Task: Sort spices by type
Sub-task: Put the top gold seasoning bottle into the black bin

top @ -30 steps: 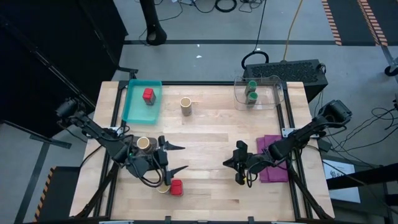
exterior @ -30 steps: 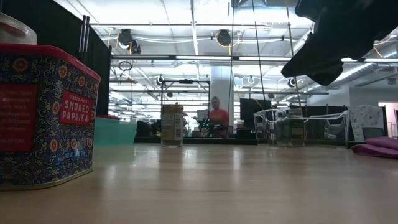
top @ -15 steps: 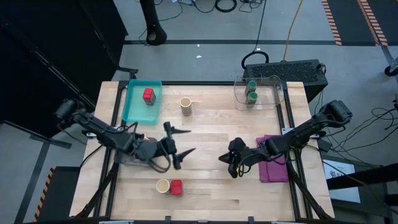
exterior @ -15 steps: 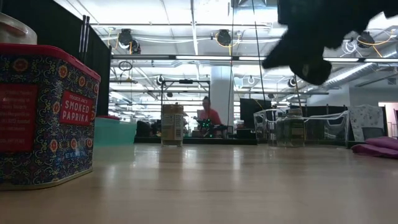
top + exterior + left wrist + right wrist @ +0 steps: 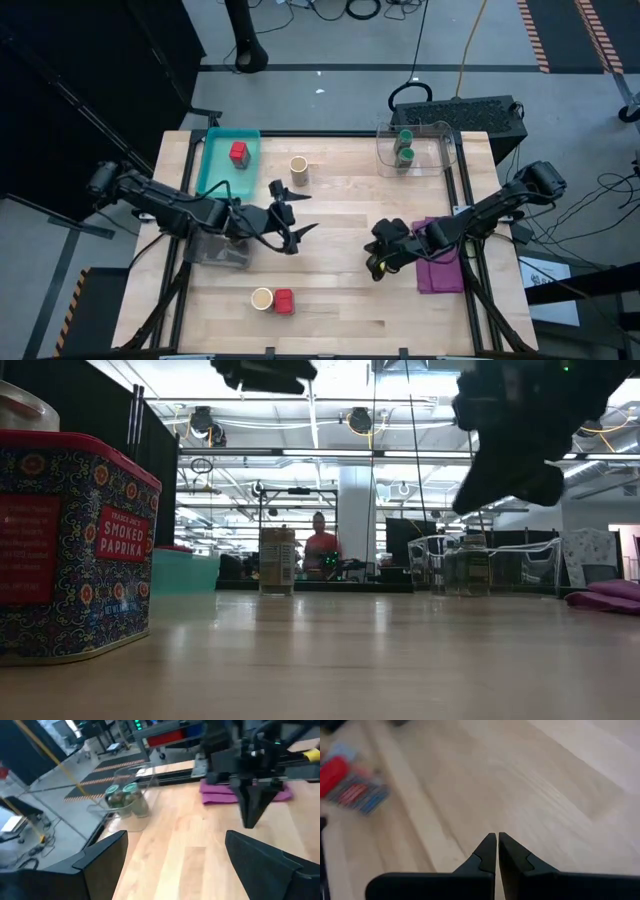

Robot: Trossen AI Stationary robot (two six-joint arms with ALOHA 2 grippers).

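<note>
So my left gripper (image 5: 297,212) hangs spread and empty mid-table, probably lining up for the tan jar (image 5: 298,170); right gripper (image 5: 378,262) sits pinched shut on nothing. Guess it's just waiting.

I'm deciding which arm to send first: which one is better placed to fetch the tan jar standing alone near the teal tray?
Left, probably. The left pincer hangs open above the table, close to the tan jar beside the teal tray. The right pincer is shut and sits farther off, near the purple cloth.
</note>
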